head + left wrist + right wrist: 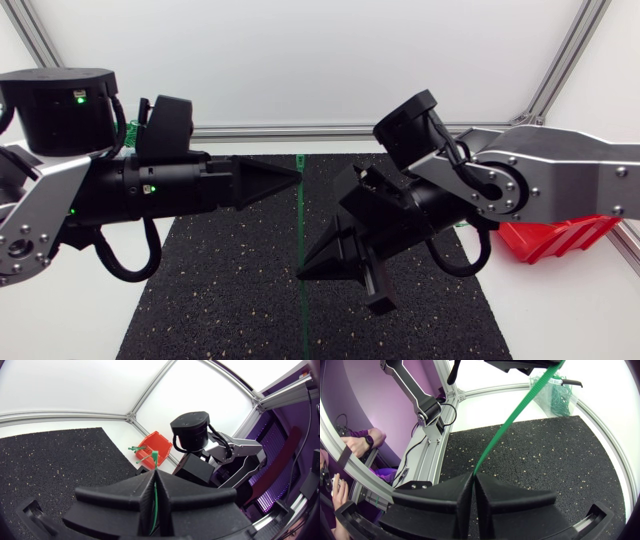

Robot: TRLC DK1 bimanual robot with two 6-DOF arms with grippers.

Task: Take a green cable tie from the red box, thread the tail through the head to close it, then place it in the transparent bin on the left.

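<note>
The clear bin [555, 399] stands at the far left corner of the table [65, 325], just beyond the black mat [215, 295]. It holds a heap of green ties. In the head view the left arm hides it almost fully.

The left arm lies level across the left edge of the mat, with its gripper [292, 181] [155, 475] pointing to the middle. Its fingers are pressed together on the tie [301, 222] [156, 497] [506, 424]. In the left wrist view a short green end sticks out just past the tips.

The tie is held in the air over the middle of the mat. In the head view it shows as a thin straight green line running from the far edge of the mat toward the near one, passing both grippers.

The right arm comes in from the right edge and bends down toward the middle, so its gripper [304, 271] [473, 478] is nearer to the front edge than the left one. Its fingers are also closed tight on the tie. In the right wrist view the strap rises from between the tips up to the left gripper.

The red box [560, 238] [162, 443] sits at the right edge of the table, partly under the right arm, with some green ties [136, 450] sticking out of it.
</note>
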